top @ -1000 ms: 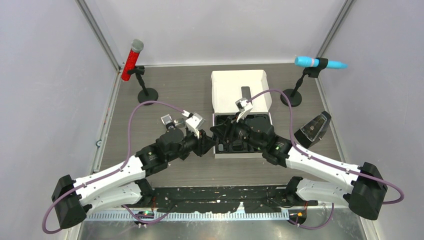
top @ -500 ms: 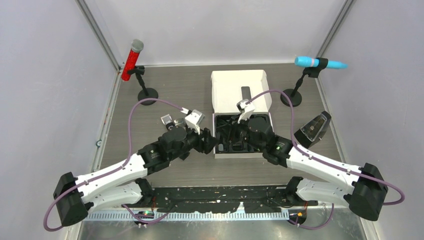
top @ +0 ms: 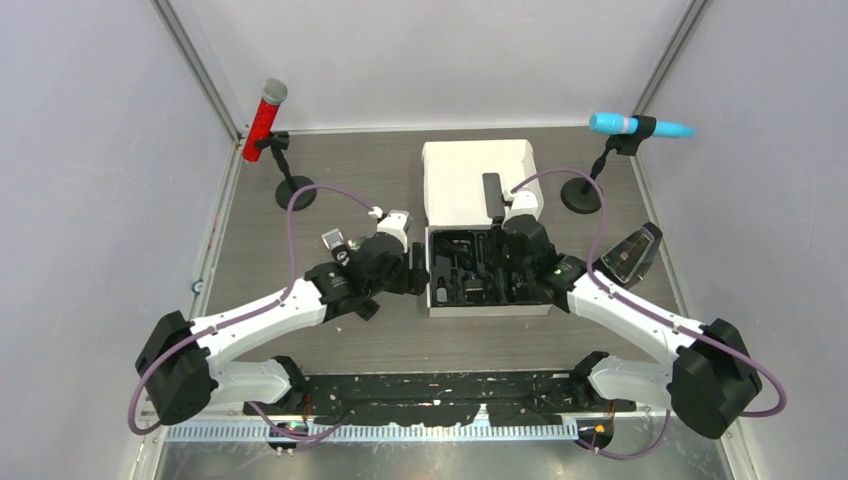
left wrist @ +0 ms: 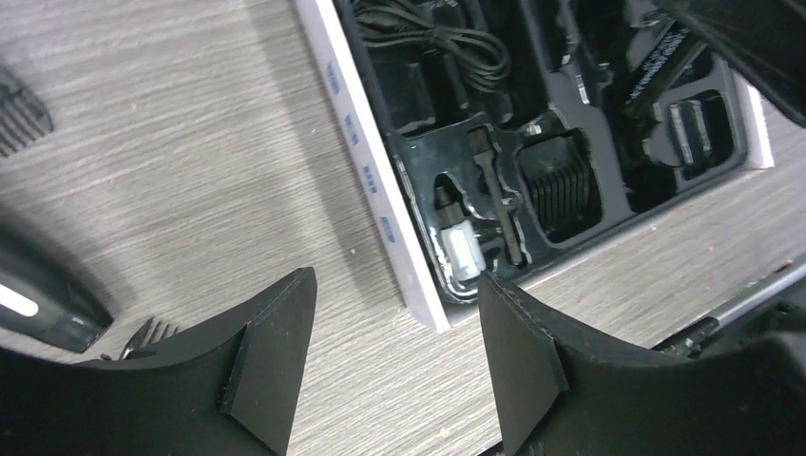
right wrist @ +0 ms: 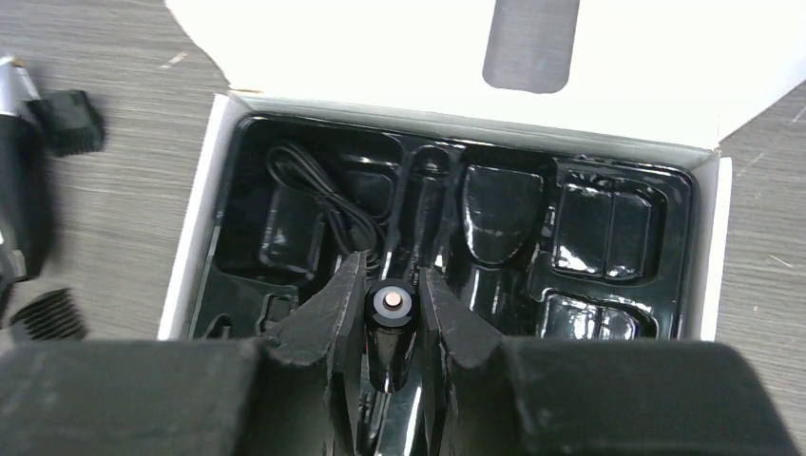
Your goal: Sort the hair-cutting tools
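Observation:
The white box (top: 490, 312) holds a black moulded tray. My right gripper (top: 490, 262) is over the tray's middle, shut on a small black cylinder with a round metal end (right wrist: 393, 302). My left gripper (left wrist: 394, 280) is open and empty, low over the table at the box's left front corner (left wrist: 418, 294). The black-and-silver clipper (top: 335, 240) lies left of the box, mostly under my left arm; its end shows in the left wrist view (left wrist: 43, 309). Small black combs (right wrist: 71, 119) (right wrist: 47, 313) lie beside it. Another comb (left wrist: 561, 180) sits in the tray.
The box lid (top: 470, 180) lies open toward the back. A coiled cable (right wrist: 323, 204) sits in the tray's left pocket. A red microphone (top: 262, 125) stands back left, a blue one (top: 640, 126) back right. A dark wedge-shaped object (top: 625, 258) stands right of the box.
My left arm has turned and lowered its gripper at the box's left edge. My right gripper has swung right and turned over the tray.

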Motion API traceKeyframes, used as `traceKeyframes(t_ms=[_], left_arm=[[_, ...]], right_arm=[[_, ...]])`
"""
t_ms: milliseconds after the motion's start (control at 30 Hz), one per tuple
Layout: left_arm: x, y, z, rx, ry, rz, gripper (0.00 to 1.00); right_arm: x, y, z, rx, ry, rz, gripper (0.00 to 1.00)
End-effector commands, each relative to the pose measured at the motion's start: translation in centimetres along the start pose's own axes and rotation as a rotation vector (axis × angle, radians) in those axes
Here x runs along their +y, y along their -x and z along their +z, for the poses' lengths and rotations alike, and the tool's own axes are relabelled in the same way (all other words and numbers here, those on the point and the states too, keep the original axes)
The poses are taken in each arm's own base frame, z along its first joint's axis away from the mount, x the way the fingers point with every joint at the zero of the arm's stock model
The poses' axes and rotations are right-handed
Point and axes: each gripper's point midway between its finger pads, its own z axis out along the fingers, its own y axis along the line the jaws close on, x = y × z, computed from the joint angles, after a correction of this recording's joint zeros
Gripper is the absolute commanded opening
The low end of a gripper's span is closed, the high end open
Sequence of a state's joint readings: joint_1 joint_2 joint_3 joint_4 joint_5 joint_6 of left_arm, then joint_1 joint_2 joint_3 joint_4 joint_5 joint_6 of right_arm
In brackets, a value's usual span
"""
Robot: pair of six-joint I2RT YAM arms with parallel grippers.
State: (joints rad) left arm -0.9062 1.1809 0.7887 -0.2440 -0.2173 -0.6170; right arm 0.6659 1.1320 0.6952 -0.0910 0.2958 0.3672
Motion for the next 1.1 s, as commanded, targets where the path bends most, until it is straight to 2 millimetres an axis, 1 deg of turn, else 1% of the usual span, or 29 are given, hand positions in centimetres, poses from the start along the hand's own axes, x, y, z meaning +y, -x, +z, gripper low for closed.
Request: traceKeyframes(t_ms=[0,300,367,400,433,567,833,900,933,967,1067], left_arm=[[0.3,-0.1,0.3,0.05,0.043,-0.076,0.65],[0.3,-2.3,2.1,0.155,0.049,-0.123,0.59],[0.4,-2.6,2.3,0.17,0.052,-0.123,0.58],[0.4,-2.7,2.4,0.174,0.052,-0.124,0.58],[0.4,-2.9,2.5,0.179,0.054,-0.125,0.57],[0.3,-3.2,2.8,0.198,0.052,-0.127,0.57],[0.2,-3.4,2.8,0.205,0.048,-0.129,0.56],[0.2,-3.4,2.8,0.205,0.047,-0.13,0.56],[0.2,-3.3,2.7,0.202,0.047,-0.13,0.56],[0.2,-3.3,2.7,0.204,0.047,-0.129,0.56],[0.3,-3.4,2.7,0.206,0.047,-0.129,0.56]], right_arm=[[-0.9,2.6,1.0,-0.062,-0.05,0.0,0.05],[-0.7,2.7,3.3,-0.04,-0.054,-0.002,0.05],[-0.9,2.3,3.8,-0.024,-0.057,0.001,0.05],[-0.9,2.0,4.1,-0.011,-0.053,0.004,0.05],[-0.7,2.4,4.3,-0.022,-0.045,0.011,0.05],[-0.5,2.2,5.2,-0.011,-0.04,0.013,0.05],[-0.4,0.6,6.9,0.055,-0.041,0.011,0.06],[-0.4,0.4,7.1,0.066,-0.045,0.009,0.1],[-0.3,0.7,7.2,0.062,-0.043,0.011,0.11],[-0.5,0.0,7.2,0.09,-0.054,0.006,0.16],[-0.6,-0.1,7.0,0.105,-0.059,0.004,0.26]])
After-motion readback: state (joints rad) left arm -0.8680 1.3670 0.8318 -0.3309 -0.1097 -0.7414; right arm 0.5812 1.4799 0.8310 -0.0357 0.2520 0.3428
